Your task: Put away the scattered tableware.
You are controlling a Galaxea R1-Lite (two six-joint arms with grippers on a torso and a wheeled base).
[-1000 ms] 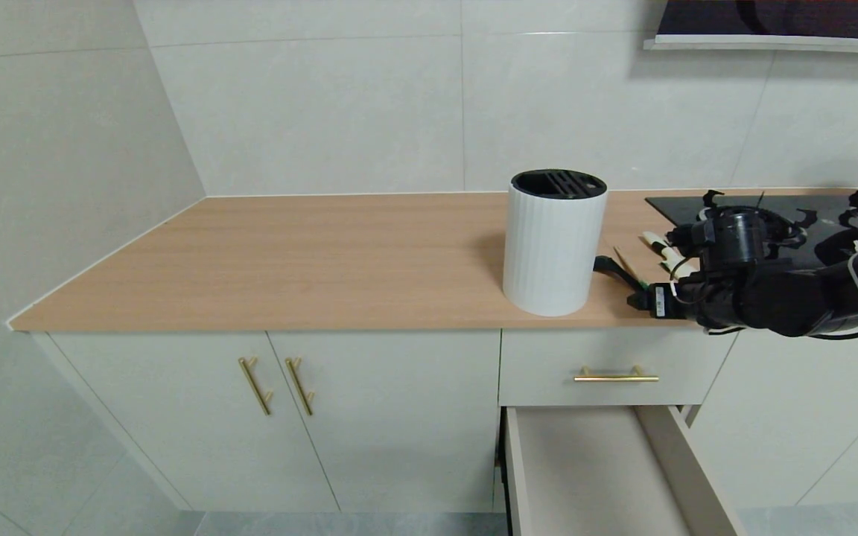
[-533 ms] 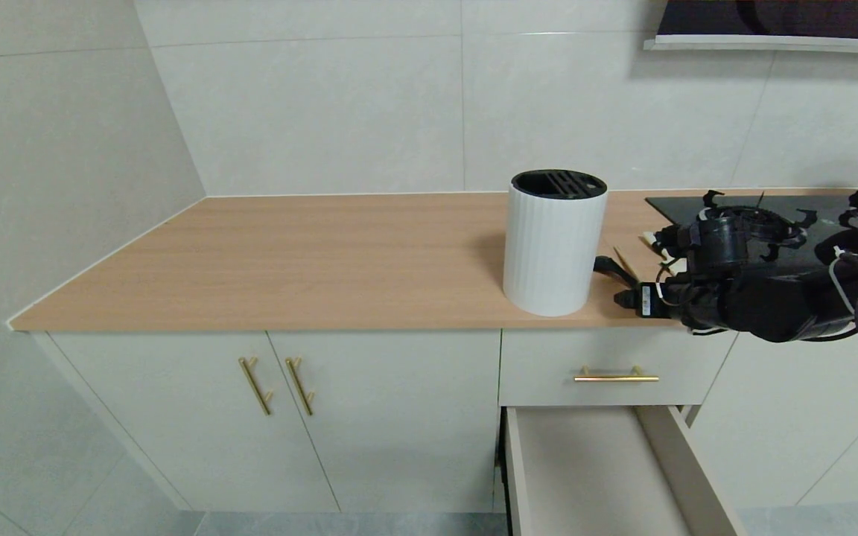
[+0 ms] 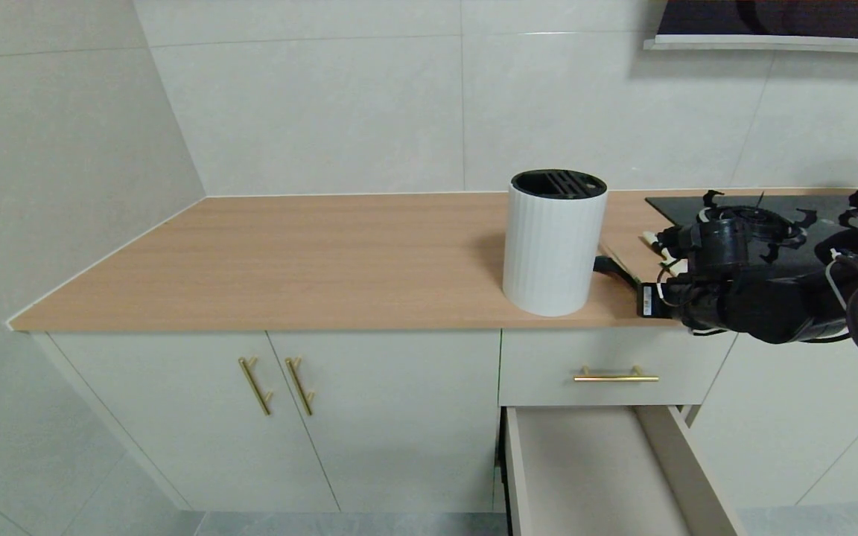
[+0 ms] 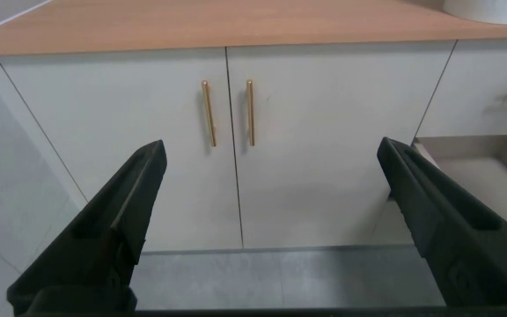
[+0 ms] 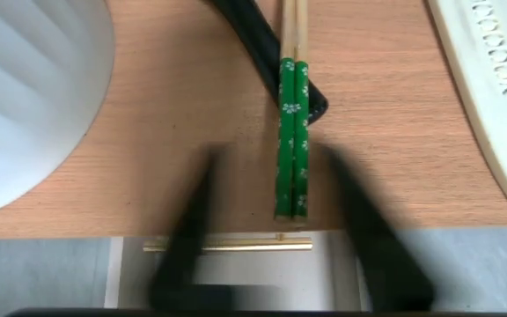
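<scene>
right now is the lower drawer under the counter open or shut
Open. The lower drawer stands pulled out from the cabinet, and what shows of its pale inside is bare. The upper drawer sits flush, shut.

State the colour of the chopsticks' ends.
The chopsticks end green with white flowers; right wrist view.

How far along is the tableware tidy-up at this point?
Done: the lower drawer is pulled open. In hand: nothing gripped yet; the right hand is closing, fingers either side of the green-tipped chopsticks on the counter. Left: the chopsticks, the black-handled utensil under them and the white utensil beside them lie loose next to the white holder. The left hand hangs open by the cabinet doors.
</scene>
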